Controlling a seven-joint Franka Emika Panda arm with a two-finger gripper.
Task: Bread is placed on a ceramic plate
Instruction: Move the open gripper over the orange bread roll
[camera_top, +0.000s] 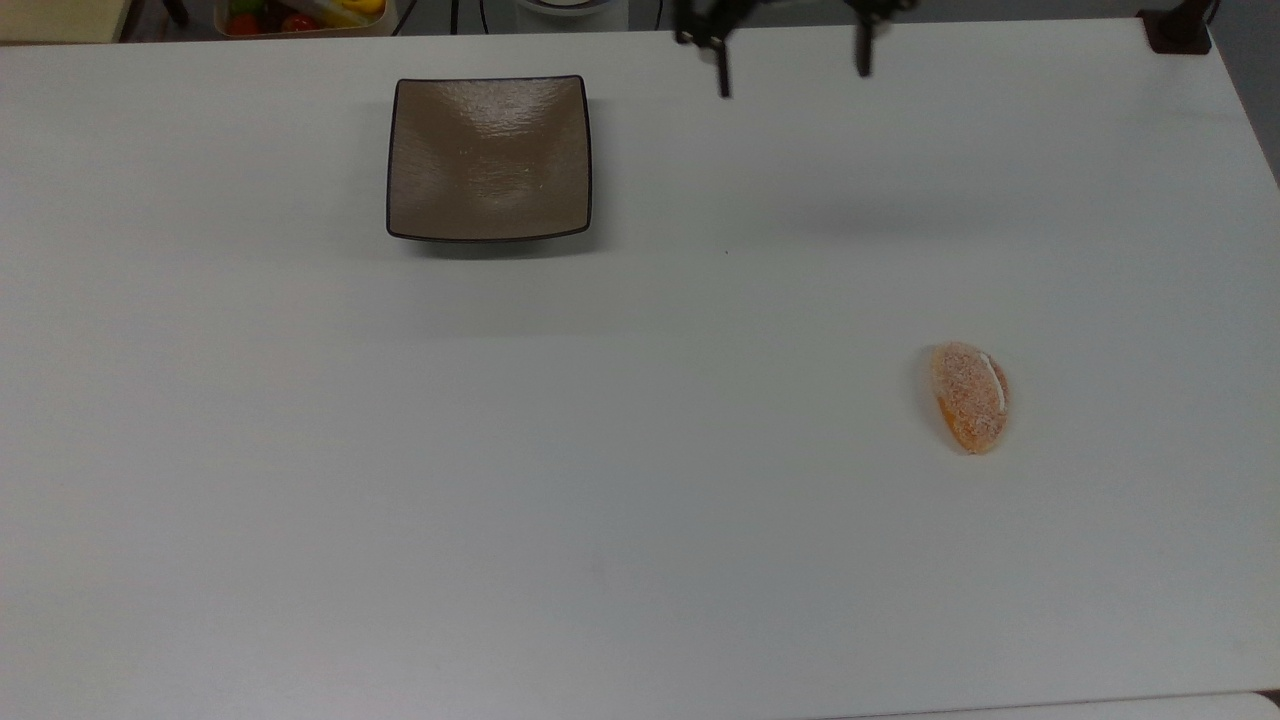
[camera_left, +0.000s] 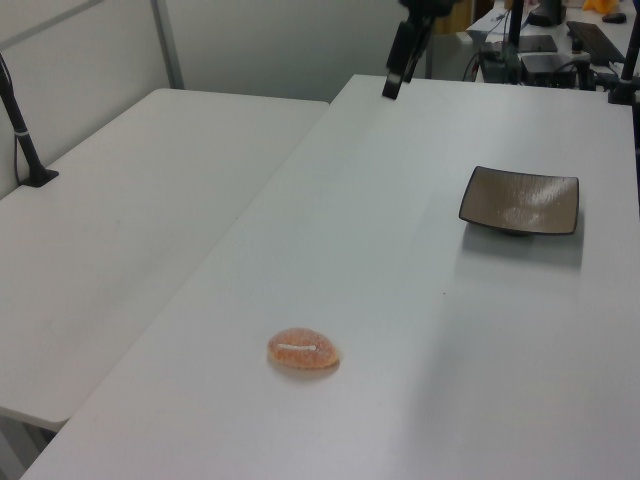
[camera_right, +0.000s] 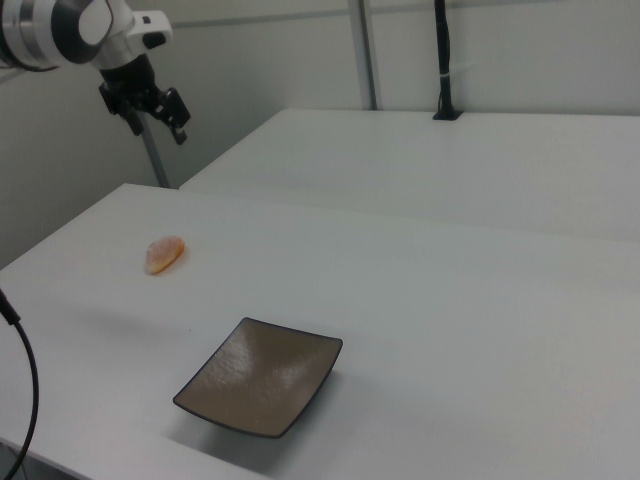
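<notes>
Claw (camera_top: 790, 75) spread wide, high; bread (camera_top: 969, 396) far from plate (camera_top: 489, 158).

Enters the top view at 12 o'clock. Pincer (camera_top: 792, 62) hangs in the air with both dark fingers (camera_top: 722, 75) set wide apart, gripping nothing. In the right view sits at 10 o'clock, white wrist (camera_right: 75, 25) above, pincer (camera_right: 150, 110) pointing down. In the left view, at 12 o'clock, pincer (camera_left: 400, 65) tilted.
</notes>
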